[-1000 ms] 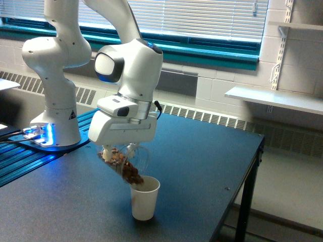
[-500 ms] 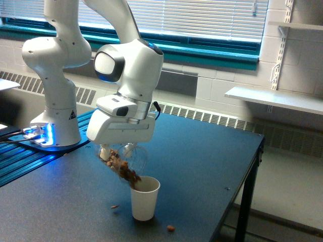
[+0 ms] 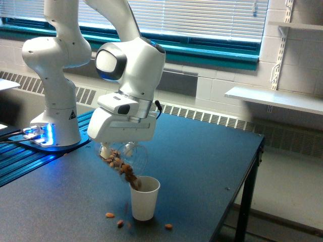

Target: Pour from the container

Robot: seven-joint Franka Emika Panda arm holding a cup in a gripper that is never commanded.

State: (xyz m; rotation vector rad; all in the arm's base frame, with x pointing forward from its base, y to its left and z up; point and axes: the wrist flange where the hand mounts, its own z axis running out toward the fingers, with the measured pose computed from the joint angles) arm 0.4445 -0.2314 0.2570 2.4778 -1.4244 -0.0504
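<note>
- Exterior view: the white arm stands on its base on the view's left of the dark table, bends over at a large joint and reaches down toward the table's near middle.
- The wrist points roughly sideways, and the gripper sits under the broad white hand block, well above the table.
- The gripper holds the clear cup; its jaws are clamped on the cup, with one pale finger showing at the cup's upper, view's-left side.
- The clear cup hangs in the air, just above and to the view's left of the paper cup, not touching the table.
- The clear cup is tilted steeply: its long axis slants from upper left to lower right in the view, with the mouth pointing down toward the paper cup's rim.
- Brown nuts run in a stream along the lower side of the clear cup and reach the paper cup's open top.
- The paper cup stands upright on the table near the front edge.
- A few loose nuts lie on the table close to the paper cup's foot, on both sides of it.
- Behind are a window with blinds and a wall shelf at the view's right.
</note>
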